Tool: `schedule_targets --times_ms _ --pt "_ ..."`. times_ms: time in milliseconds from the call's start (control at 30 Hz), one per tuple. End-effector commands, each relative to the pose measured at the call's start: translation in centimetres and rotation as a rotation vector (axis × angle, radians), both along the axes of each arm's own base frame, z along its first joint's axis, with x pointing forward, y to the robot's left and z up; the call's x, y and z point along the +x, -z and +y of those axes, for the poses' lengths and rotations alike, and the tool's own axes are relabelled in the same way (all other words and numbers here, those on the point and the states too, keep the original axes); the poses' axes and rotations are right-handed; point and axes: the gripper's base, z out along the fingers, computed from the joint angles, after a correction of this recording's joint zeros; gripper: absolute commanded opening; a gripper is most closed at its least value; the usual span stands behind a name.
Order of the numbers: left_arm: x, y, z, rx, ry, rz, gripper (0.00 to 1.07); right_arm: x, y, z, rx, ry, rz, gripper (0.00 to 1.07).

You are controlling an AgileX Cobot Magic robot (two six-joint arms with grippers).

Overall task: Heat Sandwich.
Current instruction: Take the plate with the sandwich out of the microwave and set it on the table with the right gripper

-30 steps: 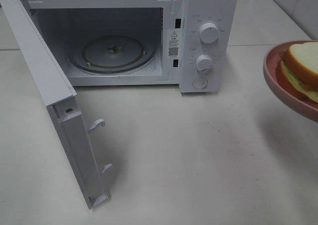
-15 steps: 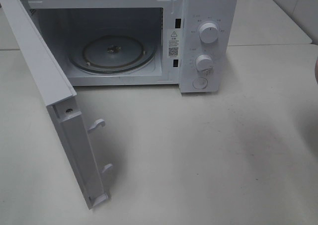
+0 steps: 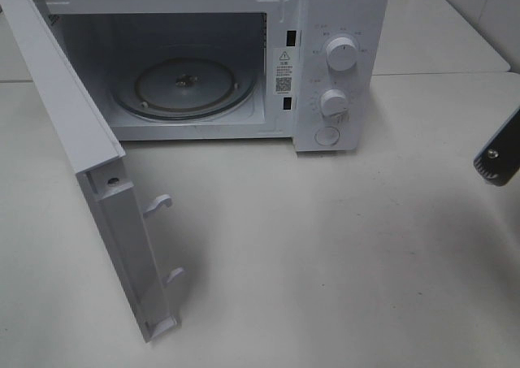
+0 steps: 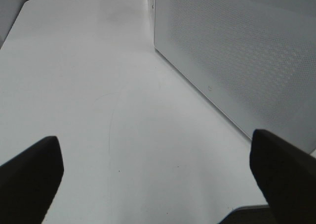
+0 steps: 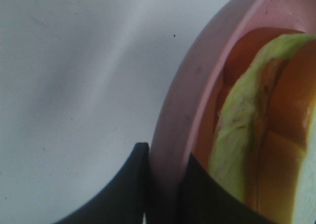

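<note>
The sandwich (image 5: 237, 135) shows only in the right wrist view, with yellow-green and orange filling, lying on a round pink plate (image 5: 182, 110). My right gripper (image 5: 165, 169) is shut on the plate's rim, one dark finger (image 5: 131, 189) outside it and the other inside. In the high view plate and sandwich are out of frame; only a dark part of the right arm (image 3: 497, 158) pokes in at the right edge. My left gripper (image 4: 155, 174) is wide open and holds nothing, low over the table beside a perforated white microwave panel (image 4: 237, 51).
The white microwave (image 3: 341, 27) stands at the back of the pale table (image 3: 325, 254). Its door (image 3: 89, 140) is swung wide open toward the front left. The glass turntable (image 3: 183, 88) inside is bare. Two knobs sit on its right panel.
The pink plate with the sandwich has left the high view past its right edge. A dark part of the right arm now shows there. The left gripper stayed open.
</note>
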Motion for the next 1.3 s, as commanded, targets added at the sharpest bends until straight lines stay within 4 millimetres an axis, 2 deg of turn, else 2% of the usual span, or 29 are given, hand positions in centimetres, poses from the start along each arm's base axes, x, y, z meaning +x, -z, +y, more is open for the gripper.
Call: schedule_targets --times_ms 33,400,833,967,1300 --pt "-0.1 0.0 -0.1 -0.012 -0.003 -0.008 0.97 1.1 0.1 0.4 -0.019 0.070 -0.041 0.00" --pt "-0.1 0.0 -0.1 -0.012 -0.003 -0.008 0.97 2.4 2.5 1.0 -0.063 0.179 -0.014 0.00" --pt "-0.1 0.0 -0.1 -0.012 -0.003 -0.008 0.97 3.7 5.7 1.7 -0.057 0.283 -0.067 0.00" --pt "-0.1 0.0 -0.1 -0.012 -0.003 -0.008 0.97 4.5 7.1 0.6 -0.014 0.354 -0.043 0.00" --pt "-0.1 0.0 -0.1 -0.012 -0.003 -0.008 0.97 6.9 7.2 -0.9 0.014 0.400 -0.071 0.00"
